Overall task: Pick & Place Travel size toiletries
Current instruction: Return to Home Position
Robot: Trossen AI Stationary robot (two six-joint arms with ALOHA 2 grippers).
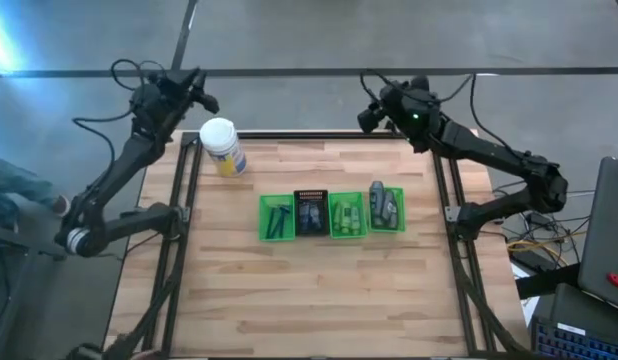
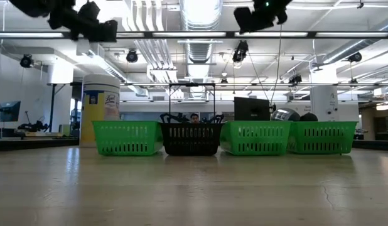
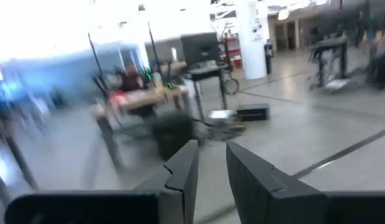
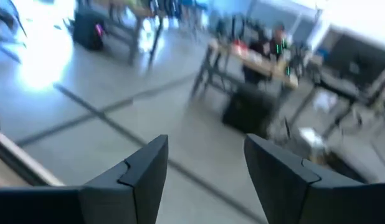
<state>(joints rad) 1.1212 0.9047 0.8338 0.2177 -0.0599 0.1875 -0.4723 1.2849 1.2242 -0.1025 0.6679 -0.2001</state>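
Small toiletries [image 1: 384, 207] sit sorted in green and black plastic baskets [image 1: 261, 218] ahead, so left gripper [image 3: 212, 150], narrowly parted, and right gripper [image 4: 206, 143], wide, hang empty.

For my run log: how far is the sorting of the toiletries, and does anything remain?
Done: razors, dark packets, green bottles and grey tubes lie in the four baskets. No loose item shows on the table; only the white jar stands there. In hand: nothing. The left gripper and right gripper are raised at the far corners, jaws open and empty. Remaining: probably only parking the arms.
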